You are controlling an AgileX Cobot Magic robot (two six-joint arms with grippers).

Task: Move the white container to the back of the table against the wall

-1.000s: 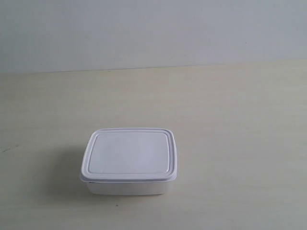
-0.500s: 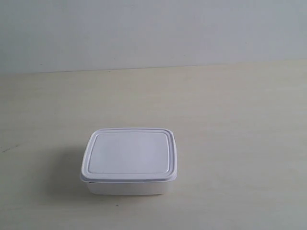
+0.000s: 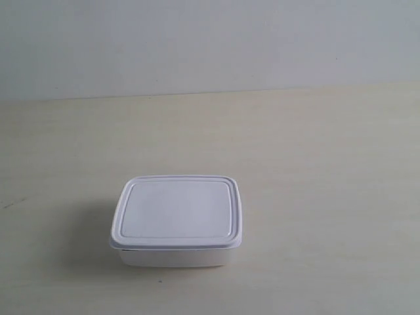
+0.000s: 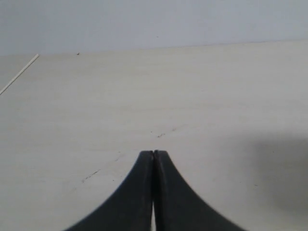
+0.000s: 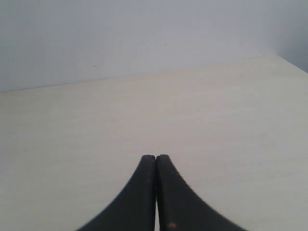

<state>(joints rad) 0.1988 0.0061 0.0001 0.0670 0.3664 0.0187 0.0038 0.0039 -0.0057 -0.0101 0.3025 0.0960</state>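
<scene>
The white container, a lidded rectangular box with rounded corners, sits on the cream table toward the front in the exterior view, well short of the pale wall behind. No arm or gripper shows in that view. In the left wrist view, my left gripper is shut, its black fingers pressed together with nothing between them, over bare tabletop. My right gripper is likewise shut and holds nothing, above bare table. Neither wrist view shows the container.
The wall meets the table's back edge in both wrist views. A thin table edge line runs at one side of the left wrist view. Small dark scuffs mark the tabletop there.
</scene>
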